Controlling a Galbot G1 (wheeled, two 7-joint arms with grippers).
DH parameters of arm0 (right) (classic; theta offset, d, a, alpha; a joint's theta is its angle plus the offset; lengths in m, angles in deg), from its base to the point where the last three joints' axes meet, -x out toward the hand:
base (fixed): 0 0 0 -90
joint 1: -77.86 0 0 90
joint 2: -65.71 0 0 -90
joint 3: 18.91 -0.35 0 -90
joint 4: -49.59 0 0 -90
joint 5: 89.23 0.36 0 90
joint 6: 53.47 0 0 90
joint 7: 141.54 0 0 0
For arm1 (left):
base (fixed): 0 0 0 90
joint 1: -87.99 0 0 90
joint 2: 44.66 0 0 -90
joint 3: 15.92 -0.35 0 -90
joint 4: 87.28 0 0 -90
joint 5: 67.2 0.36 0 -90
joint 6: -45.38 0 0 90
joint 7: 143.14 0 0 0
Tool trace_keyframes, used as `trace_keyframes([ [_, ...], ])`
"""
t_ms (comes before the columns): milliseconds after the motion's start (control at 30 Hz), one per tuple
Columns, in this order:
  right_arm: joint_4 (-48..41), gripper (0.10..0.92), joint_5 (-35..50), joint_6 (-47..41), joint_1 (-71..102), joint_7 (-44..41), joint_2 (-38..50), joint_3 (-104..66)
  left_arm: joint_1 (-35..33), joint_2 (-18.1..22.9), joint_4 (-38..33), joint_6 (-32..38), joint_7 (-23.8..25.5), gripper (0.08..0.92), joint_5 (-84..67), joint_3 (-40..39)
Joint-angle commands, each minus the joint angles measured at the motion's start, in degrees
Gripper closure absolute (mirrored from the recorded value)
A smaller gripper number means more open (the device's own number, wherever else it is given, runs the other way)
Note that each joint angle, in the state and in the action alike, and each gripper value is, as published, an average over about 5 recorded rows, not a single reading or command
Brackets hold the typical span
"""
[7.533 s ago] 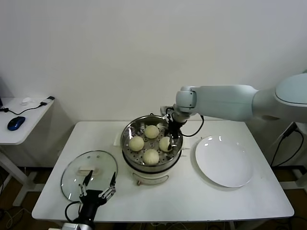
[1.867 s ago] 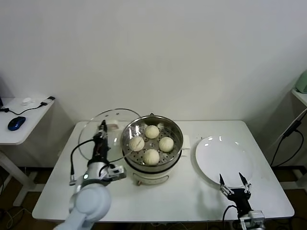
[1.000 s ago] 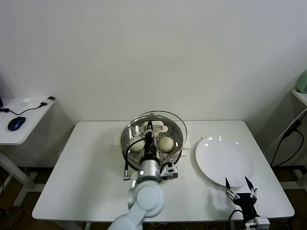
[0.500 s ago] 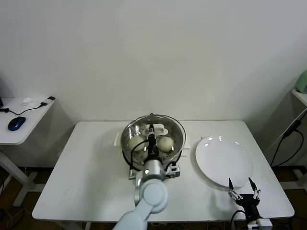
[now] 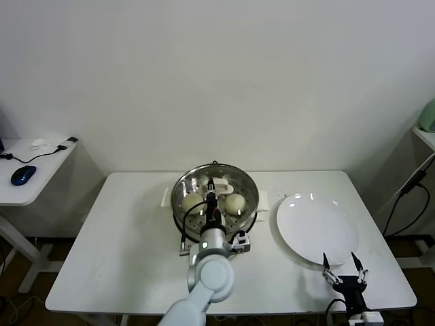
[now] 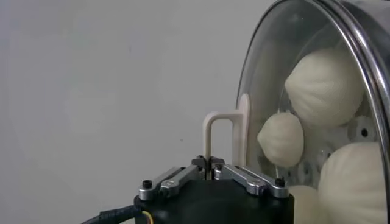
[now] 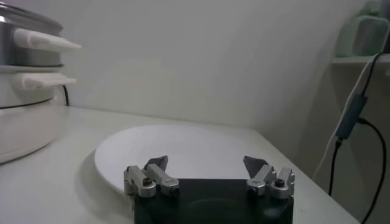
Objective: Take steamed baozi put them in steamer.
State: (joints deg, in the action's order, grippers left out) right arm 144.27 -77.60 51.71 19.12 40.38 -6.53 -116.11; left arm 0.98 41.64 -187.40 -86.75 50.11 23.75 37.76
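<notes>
1. Head view – my left hand (image 5: 211, 185) is clamped tight on the glass lid's handle (image 6: 218, 137), lid (image 5: 216, 192) sitting over the steamer (image 5: 180, 204).
2. I see the steamed baozi (image 6: 325, 86) inside, under the glass.
3. My right hand (image 7: 207, 169) waits spread wide, empty, at the table's (image 5: 129, 251) near edge beside the white plate (image 5: 317, 227).

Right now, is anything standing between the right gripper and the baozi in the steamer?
Yes. The glass lid sits over the steamer, covering the baozi. The left gripper is shut on the lid handle. The right gripper hangs open at the table's near edge, beside the white plate.
</notes>
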Motion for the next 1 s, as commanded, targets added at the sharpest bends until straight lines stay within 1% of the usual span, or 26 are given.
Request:
trace_keyframes([
  [33, 0.1, 0.203, -0.6, 1.3, 0.2, -0.1, -0.2, 0.1, -0.4, -1.0, -1.1, -2.3, 0.0, 0.865, -0.8, 0.0],
  [133, 0.5, 0.203, -0.6, 0.7, 0.4, -0.3, -0.1, 0.1, -0.7, -2.1, -3.6, -2.4, 1.1, 0.822, -2.2, -0.9],
  [300, 1.6, 0.203, 0.1, -1.9, 0.6, -0.5, 0.1, 0.2, -1.3, -4.0, -9.1, -2.8, 2.5, 0.681, -6.4, -2.4],
  [467, 2.8, 0.203, 2.0, -4.2, 0.7, 0.4, 0.1, 0.7, -3.5, -5.9, -16.6, -2.8, 2.0, 0.534, -12.1, -2.8],
  [533, 3.2, 0.203, 2.7, -3.8, 0.9, 1.2, 0.4, 0.9, -5.2, -7.1, -19.5, -2.0, -0.6, 0.482, -16.9, -1.9],
  [567, 3.4, 0.203, 2.9, -3.1, 1.0, 1.4, 0.6, 1.1, -6.1, -7.8, -20.8, -1.0, -2.5, 0.447, -20.4, -1.0],
  [600, 3.5, 0.203, 3.3, -2.3, 1.1, 1.3, 0.9, 1.2, -7.1, -8.3, -21.9, 1.2, -5.7, 0.421, -25.4, 0.4],
  [733, 3.8, 0.203, 4.1, -0.9, 1.1, 1.7, 2.4, 1.7, -11.6, -9.1, -24.4, 16.3, -19.6, 0.309, -48.4, 10.3],
  [800, 3.8, 0.203, 4.4, -0.8, 0.9, 2.2, 2.6, 1.9, -13.6, -9.4, -25.4, 21.0, -23.8, 0.249, -60.8, 16.5],
  [833, 3.7, 0.203, 4.4, -0.5, 0.7, 2.2, 2.4, 1.8, -14.7, -9.7, -26.2, 22.5, -25.5, 0.228, -67.9, 20.1],
  [867, 3.8, 0.203, 4.3, -0.3, 0.6, 2.0, 2.0, 1.6, -15.8, -10.1, -26.7, 24.3, -26.1, 0.206, -74.6, 23.8],
  [1000, 4.3, 0.203, 3.5, 0.3, 0.1, 0.7, 0.4, 0.8, -20.4, -13.4, -26.4, 32.3, -25.6, 0.179, -95.5, 37.1],
])
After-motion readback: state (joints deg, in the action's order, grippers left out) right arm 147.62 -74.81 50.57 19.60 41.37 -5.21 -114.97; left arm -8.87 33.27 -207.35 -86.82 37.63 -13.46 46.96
